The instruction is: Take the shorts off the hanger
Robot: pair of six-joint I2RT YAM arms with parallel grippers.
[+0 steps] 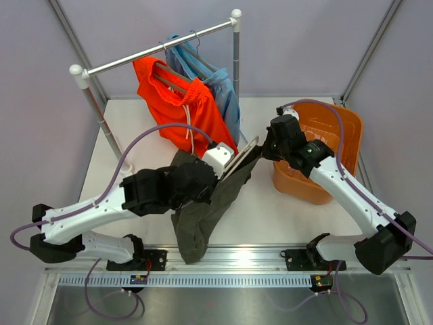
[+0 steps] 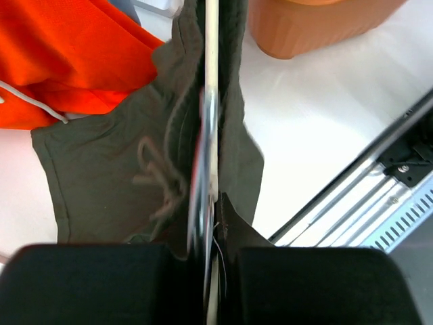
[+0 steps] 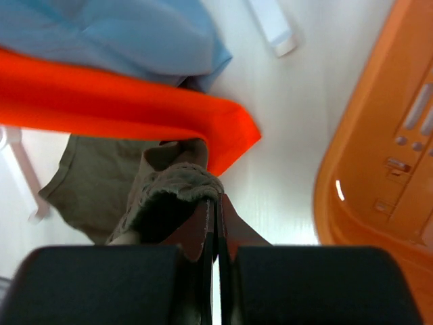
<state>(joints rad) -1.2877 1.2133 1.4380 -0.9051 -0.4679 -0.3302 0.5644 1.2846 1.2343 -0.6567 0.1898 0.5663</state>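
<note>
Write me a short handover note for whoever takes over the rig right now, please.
Left gripper: shut on the hanger, which has the olive shorts draped over it, above the table.
Right gripper: shut on the olive shorts' waistband.
Orange shorts and light blue shorts: hanging on the rail.
Done: no pair is off its hanger yet.
Left: pull the olive pair free, then the other two.
</note>
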